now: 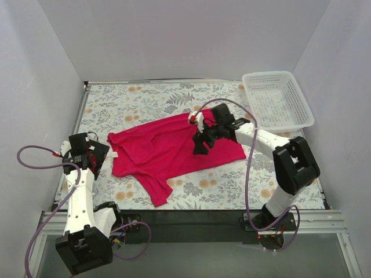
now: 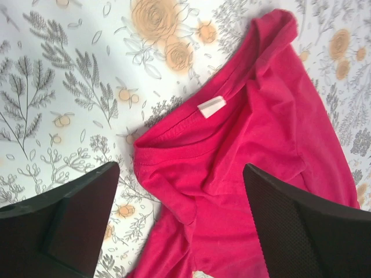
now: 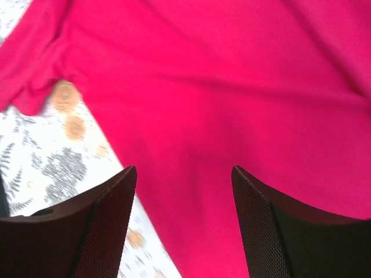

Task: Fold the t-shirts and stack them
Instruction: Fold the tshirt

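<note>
1. On the flowered worktop point(image 1: 145, 98), near its middle, one magenta-red t-shirt point(image 1: 168, 153) lies opened out but rumpled and not yet folded. Its collar point(image 2: 174, 124) and white tag point(image 2: 211, 106) point toward the left side, and one sleeve point(image 1: 156, 191) trails toward the near edge.
2. Left jaws: spread wide just above the collar end, with nothing between them. The left arm point(image 1: 81, 191) stands at the shirt's left border.
3. Right jaws: parted to a moderate gap over the shirt's right-hand panel, with plain cloth below and nothing gripped. The right arm point(image 1: 261, 139) reaches in from the right.
4. A white mesh basket point(image 1: 275, 101) sits at the far right corner, apart from the shirt.
5. Risk, judged: the right jaws are over mid-panel, not a hem. Closing there would likely gather a bunch of cloth and spoil the fold line.
6. Risk, judged: cloth is doubled and creased at the collar. The left jaws could catch one layer only, letting the rest sag or twist when lifted.
7. Risk, judged: the trailing sleeve may drag or tuck under, giving an uneven fold.
</note>
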